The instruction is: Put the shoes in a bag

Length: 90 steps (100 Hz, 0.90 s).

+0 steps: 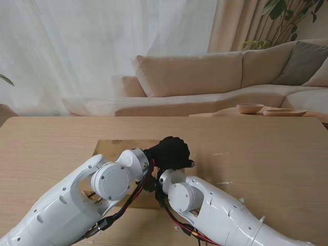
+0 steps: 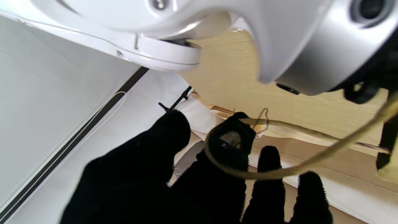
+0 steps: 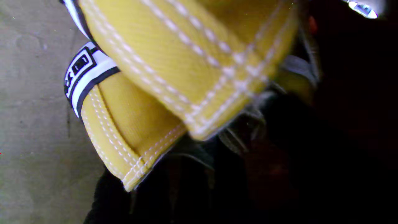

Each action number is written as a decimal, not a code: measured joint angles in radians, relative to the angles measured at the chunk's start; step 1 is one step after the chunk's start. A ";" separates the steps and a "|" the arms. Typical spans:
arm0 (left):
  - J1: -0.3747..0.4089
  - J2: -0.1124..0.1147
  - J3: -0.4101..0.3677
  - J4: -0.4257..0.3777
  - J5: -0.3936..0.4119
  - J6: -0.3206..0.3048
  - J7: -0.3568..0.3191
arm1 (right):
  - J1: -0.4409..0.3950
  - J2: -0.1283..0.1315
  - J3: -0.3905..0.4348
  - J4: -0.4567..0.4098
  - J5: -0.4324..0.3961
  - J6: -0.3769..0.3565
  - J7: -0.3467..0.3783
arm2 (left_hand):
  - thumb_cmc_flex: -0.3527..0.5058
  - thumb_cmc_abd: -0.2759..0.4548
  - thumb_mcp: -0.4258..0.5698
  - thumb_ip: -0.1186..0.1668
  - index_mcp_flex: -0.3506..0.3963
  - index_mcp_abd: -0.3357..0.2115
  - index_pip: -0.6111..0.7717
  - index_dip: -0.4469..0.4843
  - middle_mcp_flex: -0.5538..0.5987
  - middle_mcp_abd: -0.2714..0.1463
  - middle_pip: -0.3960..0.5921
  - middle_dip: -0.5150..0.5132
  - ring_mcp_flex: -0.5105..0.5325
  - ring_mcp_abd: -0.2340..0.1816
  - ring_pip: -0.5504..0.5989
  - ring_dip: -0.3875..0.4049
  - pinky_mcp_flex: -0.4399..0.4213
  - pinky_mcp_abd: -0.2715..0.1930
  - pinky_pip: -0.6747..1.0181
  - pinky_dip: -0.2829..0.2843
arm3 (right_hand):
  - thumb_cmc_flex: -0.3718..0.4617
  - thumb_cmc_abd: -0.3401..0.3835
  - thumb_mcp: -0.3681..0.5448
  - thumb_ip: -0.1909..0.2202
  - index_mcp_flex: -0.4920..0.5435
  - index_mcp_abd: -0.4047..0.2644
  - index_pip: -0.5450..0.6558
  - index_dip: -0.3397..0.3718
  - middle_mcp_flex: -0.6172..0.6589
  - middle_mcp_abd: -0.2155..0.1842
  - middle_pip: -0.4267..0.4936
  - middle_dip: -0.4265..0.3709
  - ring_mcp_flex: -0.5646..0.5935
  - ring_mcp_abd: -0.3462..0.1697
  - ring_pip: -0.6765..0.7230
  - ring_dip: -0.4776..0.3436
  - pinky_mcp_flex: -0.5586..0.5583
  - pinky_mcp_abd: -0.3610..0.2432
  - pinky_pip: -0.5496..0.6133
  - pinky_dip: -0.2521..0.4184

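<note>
The shoe (image 3: 174,71), yellow canvas with white stitching and a black-and-white tab, fills the right wrist view, pressed close against the right hand (image 3: 255,174). Dark fingers (image 3: 236,140) lie against its fabric, so that hand appears to be gripping the shoe, though the view is too dark and close to show the fingertips. Grey-brown surface lies behind the shoe there, which suggests it is already inside the bag.

The bag (image 1: 115,146) is a brown paper one lying on the table (image 1: 46,148), mostly hidden under both arms in the stand view. The left hand (image 1: 171,152) sits at the bag's right-hand edge, fingers curled. The left wrist view shows why: the bag's cord handle (image 2: 279,174) loops around a finger (image 2: 231,140) of that hand, so it is holding the bag open by the handle.

The step in hand seems to be loading the shoe into the bag. Next, the right hand would need to push the shoe deeper, let go and withdraw, while the left keeps the mouth lifted.

Only the right wrist view shows the shoe; the stand view hides it entirely. Only the left wrist view shows the handle.
</note>
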 measured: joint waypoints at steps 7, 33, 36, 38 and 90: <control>0.004 0.001 -0.006 -0.001 0.006 -0.004 -0.001 | -0.003 0.010 0.007 -0.009 -0.011 -0.014 0.010 | 0.000 0.000 0.000 0.000 0.000 0.000 -0.007 0.000 0.000 0.000 0.000 0.000 0.000 0.000 0.000 0.000 0.000 0.000 0.000 0.006 | -0.025 0.012 0.001 0.004 -0.033 0.015 -0.031 -0.033 -0.007 0.000 -0.068 -0.028 -0.023 -0.011 -0.067 -0.035 -0.017 -0.011 -0.097 -0.026; 0.016 0.006 -0.021 -0.001 0.035 -0.025 -0.004 | -0.004 0.059 0.023 -0.043 -0.092 -0.078 0.073 | 0.001 0.000 -0.011 0.000 0.000 0.003 -0.009 0.000 0.000 -0.004 0.000 0.000 0.000 0.000 0.000 0.000 0.000 0.000 0.000 0.006 | -0.058 0.148 -0.190 0.050 -0.128 0.013 -0.087 -0.035 -0.018 0.000 -0.223 -0.081 -0.034 -0.014 -0.208 -0.103 -0.058 -0.008 -0.246 -0.029; 0.017 0.006 -0.024 -0.002 0.036 -0.027 -0.005 | -0.006 0.063 0.026 -0.047 -0.103 -0.079 0.071 | 0.001 0.000 -0.011 0.000 0.000 0.004 -0.010 0.000 0.000 -0.004 0.000 0.000 0.000 0.000 0.000 0.000 0.000 0.000 0.000 0.006 | -0.058 0.149 -0.201 0.050 -0.128 0.013 -0.090 -0.025 -0.018 0.000 -0.221 -0.078 -0.034 -0.014 -0.205 -0.098 -0.058 -0.007 -0.248 -0.020; 0.019 0.007 -0.026 -0.002 0.037 -0.028 -0.005 | -0.008 0.065 0.029 -0.050 -0.112 -0.079 0.070 | 0.001 0.000 -0.011 0.000 0.000 0.004 -0.010 0.000 0.000 -0.005 0.000 0.000 0.000 0.000 0.000 0.000 0.000 0.000 0.000 0.006 | -0.058 0.152 -0.202 0.050 -0.128 0.012 -0.094 -0.019 -0.018 0.000 -0.217 -0.076 -0.034 -0.014 -0.195 -0.092 -0.058 0.001 -0.250 -0.013; 0.036 0.014 -0.054 -0.011 0.049 -0.048 -0.017 | -0.090 0.125 0.111 -0.158 -0.341 -0.081 0.056 | 0.002 0.000 -0.011 0.000 0.000 0.004 -0.010 0.000 0.000 -0.005 0.000 0.000 0.000 0.000 0.000 0.000 0.000 0.000 0.000 0.007 | -0.046 0.221 -0.326 0.051 -0.142 -0.036 -0.193 0.034 -0.018 0.000 -0.265 -0.098 -0.035 -0.014 -0.219 -0.092 -0.056 0.002 -0.326 0.025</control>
